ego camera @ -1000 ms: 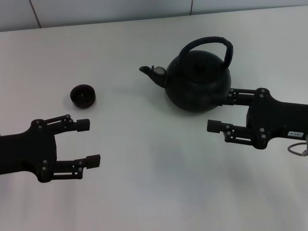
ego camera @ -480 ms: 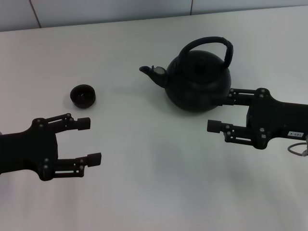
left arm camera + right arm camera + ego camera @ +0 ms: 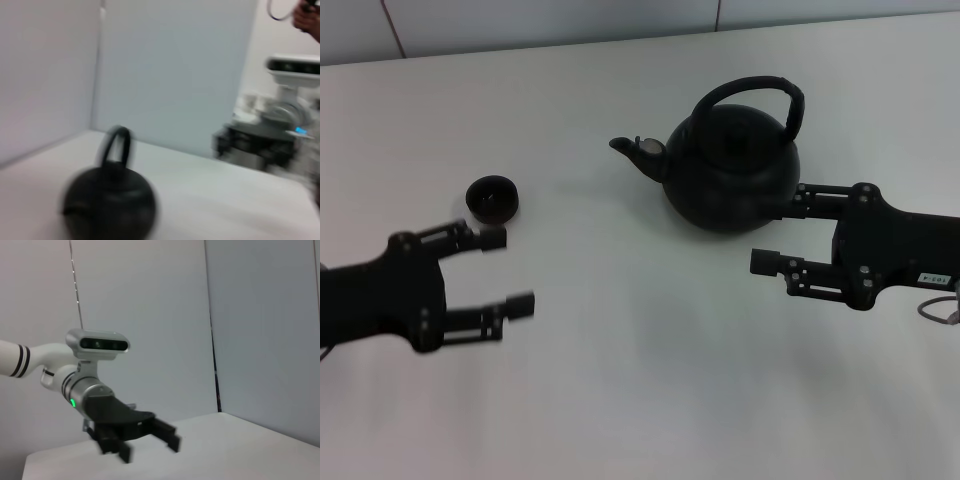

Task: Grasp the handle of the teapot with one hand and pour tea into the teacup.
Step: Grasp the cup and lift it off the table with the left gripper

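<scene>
The matte-black teapot [image 3: 730, 172] stands on the white table right of centre, spout to the left, its arched handle [image 3: 752, 90] upright over the lid. The left wrist view also shows the teapot [image 3: 110, 200] and its handle [image 3: 116, 142]. The small black teacup [image 3: 492, 198] sits to the left. My left gripper [image 3: 506, 270] is open, just in front of the teacup, and it appears in the right wrist view as the left gripper [image 3: 147, 442]. My right gripper [image 3: 775, 230] is open beside the teapot's right side, one finger close to its body.
The white table [image 3: 640, 380] ends at a pale wall [image 3: 550, 20] behind. In the left wrist view, the right arm's wrist camera [image 3: 295, 67] shows far off.
My left gripper has moved slightly forward, closer to the teacup. The right gripper, teapot and teacup have not moved.
</scene>
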Available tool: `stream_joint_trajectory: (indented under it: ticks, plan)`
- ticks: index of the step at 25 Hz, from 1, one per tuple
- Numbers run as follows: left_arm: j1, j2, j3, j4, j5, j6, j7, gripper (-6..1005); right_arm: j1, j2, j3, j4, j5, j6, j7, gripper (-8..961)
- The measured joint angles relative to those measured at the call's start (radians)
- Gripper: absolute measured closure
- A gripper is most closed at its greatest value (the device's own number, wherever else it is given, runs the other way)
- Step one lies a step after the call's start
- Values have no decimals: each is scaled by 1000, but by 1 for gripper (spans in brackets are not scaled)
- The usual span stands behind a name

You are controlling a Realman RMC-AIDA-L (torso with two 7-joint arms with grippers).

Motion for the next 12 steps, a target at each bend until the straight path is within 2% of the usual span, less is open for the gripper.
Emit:
stream_joint_trajectory:
  ticks: [1, 3, 4, 7, 12]
  plan:
    - [1, -21, -44, -11, 0, -39, 7, 167, 0, 0, 0, 0, 0, 0, 0, 363]
    - [3, -34, -71, -59, -25, -114, 43, 168, 1, 1, 0, 7, 6, 1, -6, 363]
    - [-1, -35, -68, -104, -54, -160, 73, 169, 2, 1, 0, 17, 8, 2, -17, 363]
    - [-3, -36, -67, -129, -76, -187, 93, 171, 4, 1, 0, 25, 9, 4, -23, 363]
    - [-8, -41, -67, -222, -196, -312, 212, 175, 6, 2, 0, 35, 9, 5, -24, 364]
